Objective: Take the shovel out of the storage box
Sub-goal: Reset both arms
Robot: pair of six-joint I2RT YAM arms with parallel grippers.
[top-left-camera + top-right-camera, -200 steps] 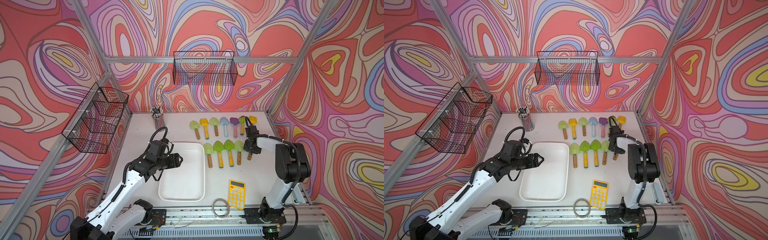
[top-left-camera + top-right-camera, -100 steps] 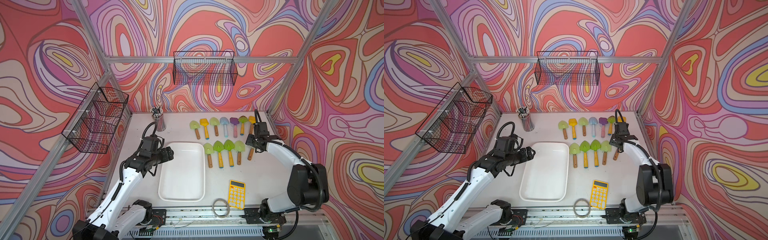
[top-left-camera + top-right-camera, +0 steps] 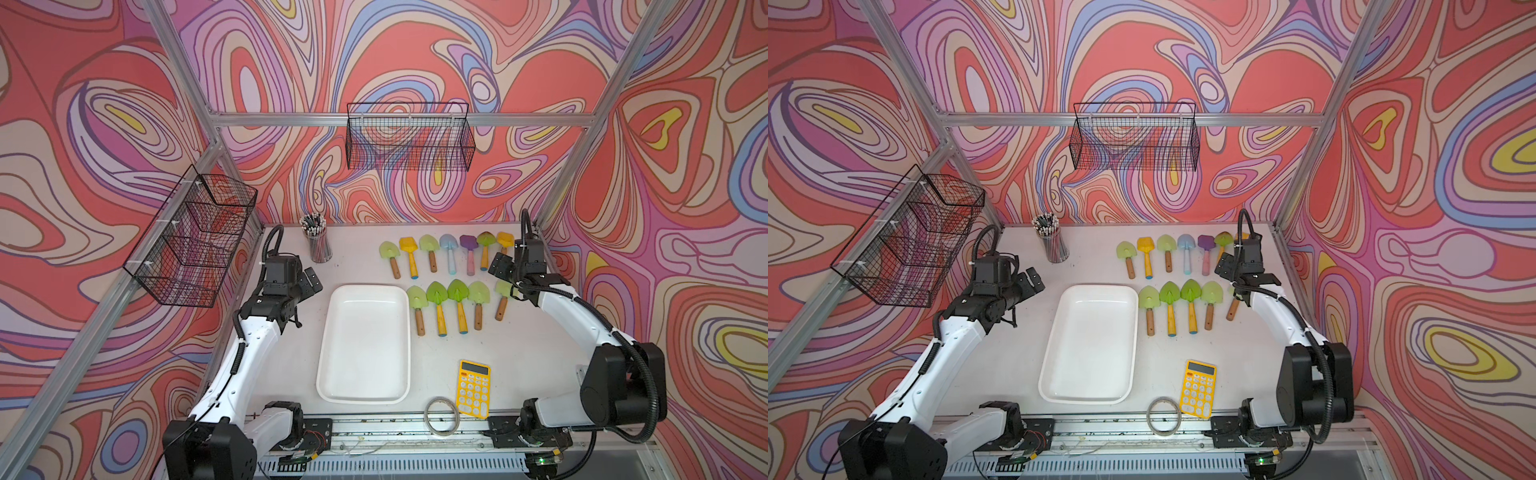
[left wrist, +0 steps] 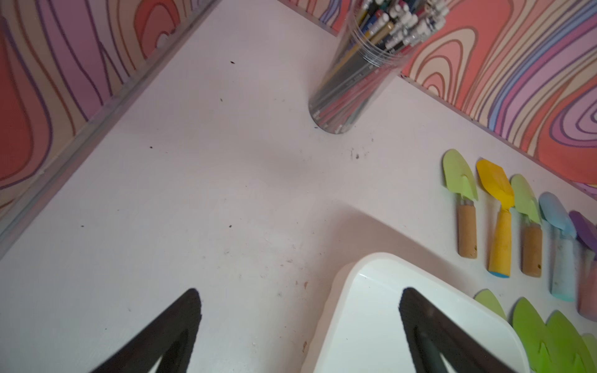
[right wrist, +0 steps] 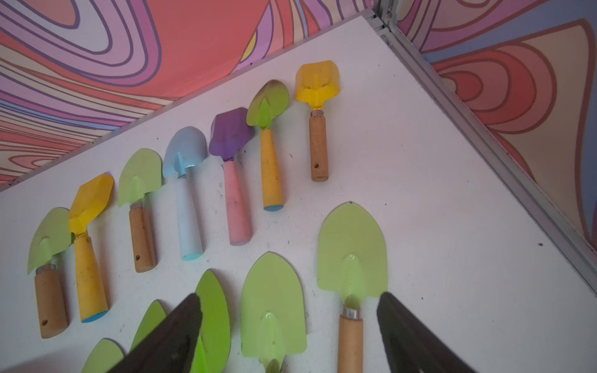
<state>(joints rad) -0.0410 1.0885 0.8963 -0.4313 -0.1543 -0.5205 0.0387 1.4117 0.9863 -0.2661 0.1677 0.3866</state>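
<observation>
You have no writing, brand or number here that can be read. The yellow calculator (image 3: 473, 388) has a keypad, but in both top views the marks on its keys are too small for you to make out. The storage box (image 3: 365, 345) shows you only plain white plastic.

This is a robot test cell in a laboratory: an aluminium frame (image 3: 399, 119) carries walls (image 3: 415, 50) of printed swirl pattern around a white tabletop (image 3: 357, 253). Two white arms (left arm (image 3: 249, 349), right arm (image 3: 573, 307)) are mounted on a rail (image 3: 374, 419) with bare wiring (image 3: 318, 439) at the near edge. Wire baskets (image 3: 409, 141) hang on the walls, and toy shovels (image 3: 436, 299) lie in two tidy rows toward the far right corner.
</observation>
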